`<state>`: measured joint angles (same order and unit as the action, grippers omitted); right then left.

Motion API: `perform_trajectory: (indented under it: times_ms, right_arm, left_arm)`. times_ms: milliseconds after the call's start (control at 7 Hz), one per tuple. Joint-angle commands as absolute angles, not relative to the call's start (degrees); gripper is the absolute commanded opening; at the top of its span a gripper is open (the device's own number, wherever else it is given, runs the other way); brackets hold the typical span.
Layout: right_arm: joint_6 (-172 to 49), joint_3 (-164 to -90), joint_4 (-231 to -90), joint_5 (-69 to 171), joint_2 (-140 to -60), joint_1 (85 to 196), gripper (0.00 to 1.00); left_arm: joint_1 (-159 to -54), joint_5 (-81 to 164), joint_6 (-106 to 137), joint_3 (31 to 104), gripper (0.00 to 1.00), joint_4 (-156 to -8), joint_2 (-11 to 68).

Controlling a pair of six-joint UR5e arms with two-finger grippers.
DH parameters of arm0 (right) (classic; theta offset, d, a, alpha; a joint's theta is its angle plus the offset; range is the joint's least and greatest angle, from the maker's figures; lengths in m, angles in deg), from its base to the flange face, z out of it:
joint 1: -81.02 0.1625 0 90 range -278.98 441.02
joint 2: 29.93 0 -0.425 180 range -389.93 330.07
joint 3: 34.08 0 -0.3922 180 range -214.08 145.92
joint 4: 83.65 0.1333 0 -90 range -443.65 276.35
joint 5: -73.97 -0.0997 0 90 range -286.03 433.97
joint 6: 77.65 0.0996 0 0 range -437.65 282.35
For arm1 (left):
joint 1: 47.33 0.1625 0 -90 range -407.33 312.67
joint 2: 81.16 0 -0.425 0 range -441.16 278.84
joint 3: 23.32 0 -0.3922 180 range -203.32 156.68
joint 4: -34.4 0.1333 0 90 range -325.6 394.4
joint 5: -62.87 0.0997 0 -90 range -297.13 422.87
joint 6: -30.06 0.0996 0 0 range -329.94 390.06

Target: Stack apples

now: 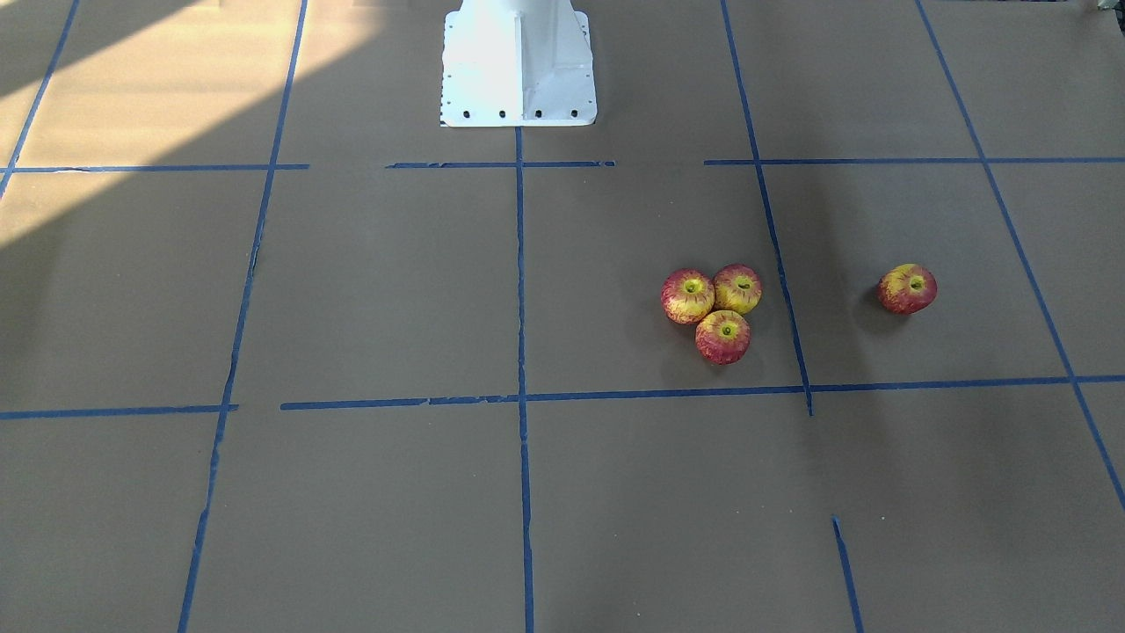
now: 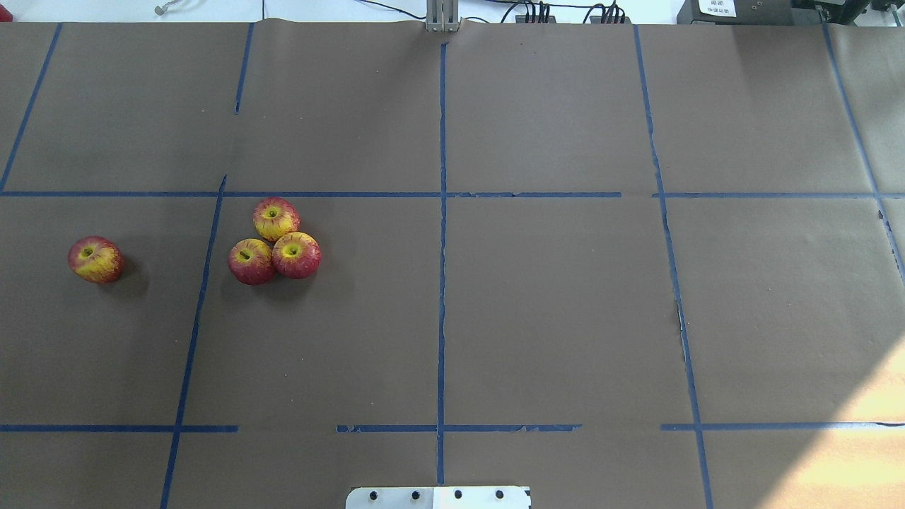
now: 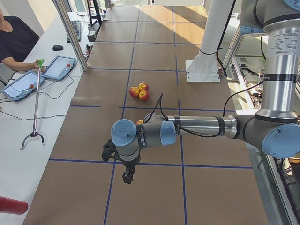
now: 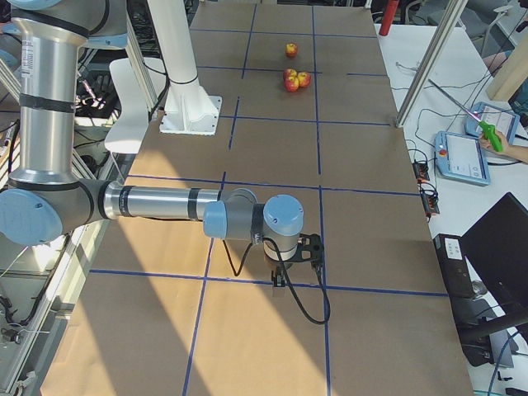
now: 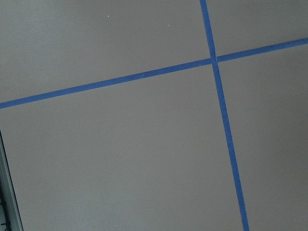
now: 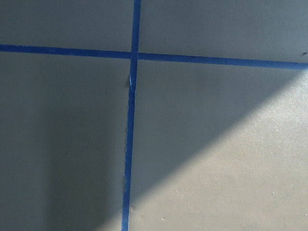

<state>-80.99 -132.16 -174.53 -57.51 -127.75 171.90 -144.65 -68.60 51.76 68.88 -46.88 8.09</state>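
In the front-facing view, a cluster of three apples (image 1: 722, 337) sat on the brown surface (image 1: 378, 290) on the robot's left side, touching one another with their stem dimples up. The fourth apple (image 1: 907, 288) lay alone, well apart from them, beyond one of the blue tape lines (image 1: 773, 237). All four rested directly on the surface. The white base (image 1: 518, 70) stood at the top edge.

The overhead view showed the cluster (image 2: 276, 244) left of centre and the fourth apple (image 2: 95, 259) near the left edge.

In the exterior left view, the left hand (image 3: 127, 176) hung pointing down over the surface, on the near side of the apples. I could not tell whether its fingers were apart or together. The arm hid most of the fourth apple.

In the exterior right view, the right hand (image 4: 280, 283) pointed down, well apart from the apples at the far end. Its fingers' state could not be told either.

Both wrist views showed only bare surface and crossing tape lines.
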Motion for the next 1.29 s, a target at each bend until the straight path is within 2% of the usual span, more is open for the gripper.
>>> perform_trajectory:
  times_ms: [0,571,714,857,1143]
  right_arm:
    - [-80.99,-132.16,-174.53,-57.51,-127.75,171.90,1.00]
    - [-80.91,-132.16,-174.53,-57.51,-127.75,171.90,1.00]
    - [-80.99,-132.16,-174.45,-57.51,-127.75,171.90,1.00]
    - [-80.99,-132.16,-174.44,-57.51,-127.75,171.90,1.00]
    - [-80.99,-132.16,-174.53,-57.51,-127.75,171.90,1.00]
  left_arm:
    - [-144.45,-69.83,51.42,68.79,1.00,-46.63,7.96]
    - [-144.10,-70.81,50.81,67.74,1.00,-53.71,7.61]
    - [-141.40,-75.77,41.14,67.65,1.00,-56.88,7.78]
    - [-132.93,-76.86,28.60,68.69,1.00,-63.79,7.78]
    - [-124.62,-76.35,4.60,71.23,1.00,-74.02,7.96]
